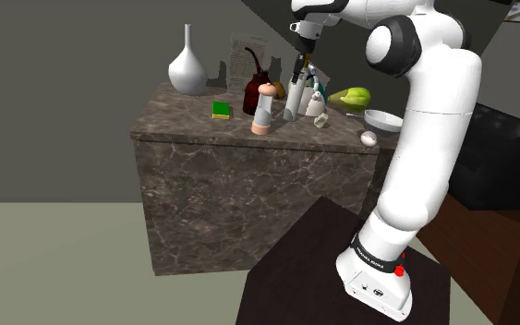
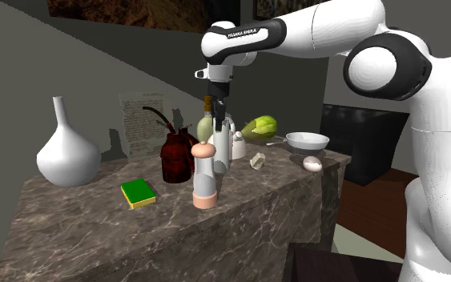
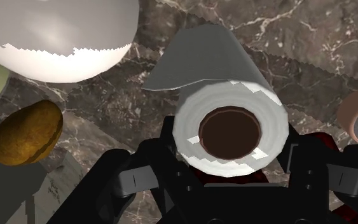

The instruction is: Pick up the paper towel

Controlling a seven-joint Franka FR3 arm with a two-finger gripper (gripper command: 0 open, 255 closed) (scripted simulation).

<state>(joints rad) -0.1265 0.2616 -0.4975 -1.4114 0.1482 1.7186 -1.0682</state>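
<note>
The white arm (image 1: 415, 157) reached over from its stand and bent down over the dark marbled counter (image 1: 248, 194). That put the claw (image 2: 215, 110) straight above the upright paper towel roll (image 3: 228, 95), which stood toward the back of the counter amid the clutter. We judged the approach sensible: from above, the fingers could close on the roll's upper end without sweeping its neighbours. In the wrist view the black fingers pressed against both flanks of the roll, so we read the claw as clamped on it. Whether its foot rested on the counter we could not tell.

Around it stood a white vase (image 1: 187, 66), a dark red spouted jug (image 2: 175, 156) and a white bowl (image 1: 382, 120), with a yellow-green vegetable (image 1: 350, 98) behind. The pepper mill (image 2: 204, 176) stood just beside the roll and seemed the likeliest thing to be knocked in a lift. A green sponge (image 1: 221, 110) and an egg (image 1: 369, 138) lay well apart.
</note>
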